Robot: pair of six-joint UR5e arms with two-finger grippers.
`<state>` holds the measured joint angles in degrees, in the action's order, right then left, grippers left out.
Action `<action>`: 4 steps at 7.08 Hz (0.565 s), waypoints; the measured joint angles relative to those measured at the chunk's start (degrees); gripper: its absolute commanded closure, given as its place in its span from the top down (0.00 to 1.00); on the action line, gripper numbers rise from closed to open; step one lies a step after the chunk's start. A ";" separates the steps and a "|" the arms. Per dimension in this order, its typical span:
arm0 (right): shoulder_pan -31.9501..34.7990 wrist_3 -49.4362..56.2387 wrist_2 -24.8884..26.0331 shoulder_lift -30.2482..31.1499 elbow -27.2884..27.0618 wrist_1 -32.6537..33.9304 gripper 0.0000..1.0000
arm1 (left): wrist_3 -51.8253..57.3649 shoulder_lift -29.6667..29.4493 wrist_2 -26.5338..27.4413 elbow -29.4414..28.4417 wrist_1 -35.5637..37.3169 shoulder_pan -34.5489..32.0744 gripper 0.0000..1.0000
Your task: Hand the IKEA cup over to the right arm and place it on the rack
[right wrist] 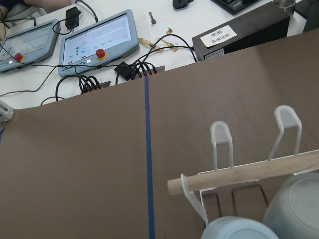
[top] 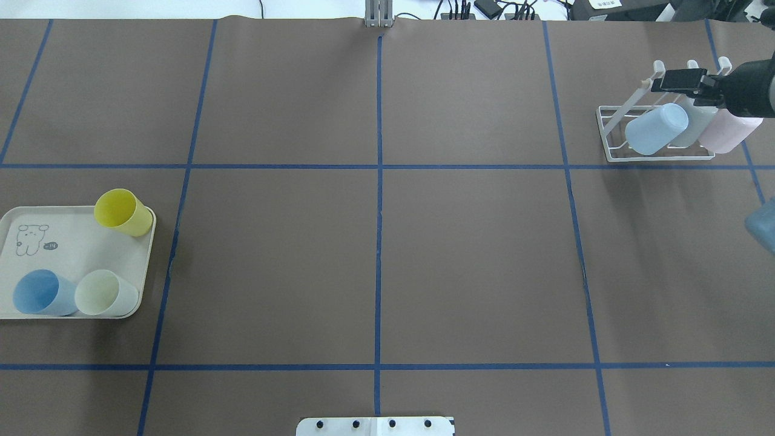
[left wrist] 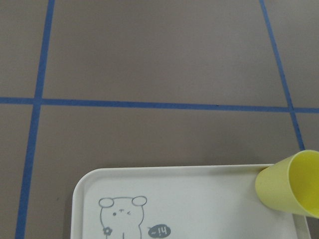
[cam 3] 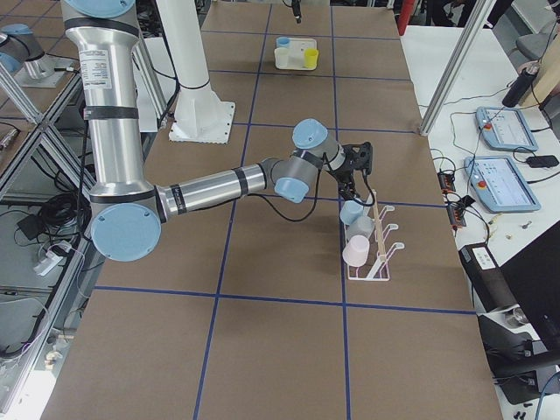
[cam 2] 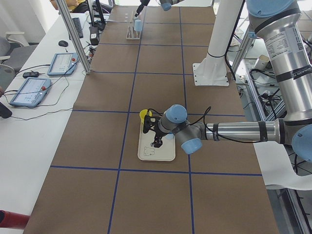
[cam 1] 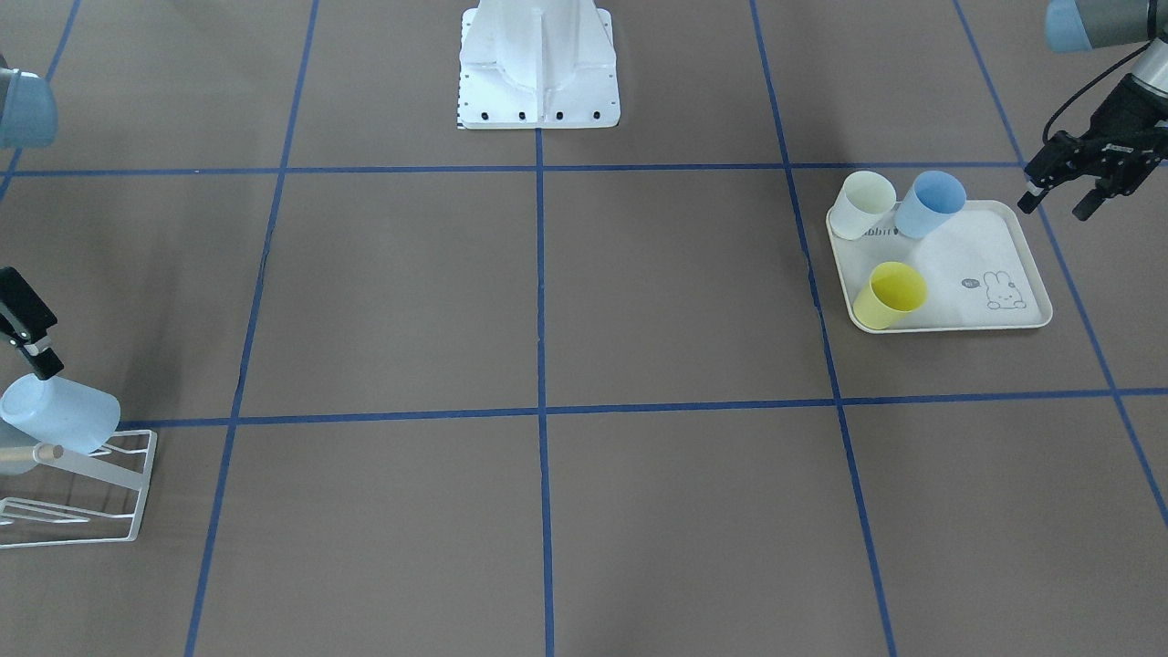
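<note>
Cropping hides most of right claw (cam 1: pixel 38 356) by cup (cam 1: pixel 59 415)

Even, bright light falls from above on my brown paper-covered table (top: pixel 472 260). Shadows are faint and soft beside the white wire-frame rack (top: pixel 660 158). In my right wrist view the nearest pale blue plastic cup (right wrist: pixel 239 230) blurs slightly.

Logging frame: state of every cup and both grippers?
Light blue plastic cup, tilted on white wire rack.
Pale grey plastic cup, racked.
Pink plastic cup, racked.
Yellow plastic cup, upright on cream rabbit-print tray.
Blue plastic cup, upright.
Cream plastic cup, upright.
Left gripper, fingers open, empty.
Right gripper, open.
</note>
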<state>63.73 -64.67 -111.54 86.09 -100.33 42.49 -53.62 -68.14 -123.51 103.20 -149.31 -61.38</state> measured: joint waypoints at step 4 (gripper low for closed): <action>-0.44 -0.28 0.19 0.12 -0.61 -0.04 1.00 | -8.92 0.69 3.83 1.82 3.02 12.07 0.89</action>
<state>63.29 -64.95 -111.35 86.20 -100.94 42.45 -62.54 -67.45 -119.68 105.02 -146.29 -49.32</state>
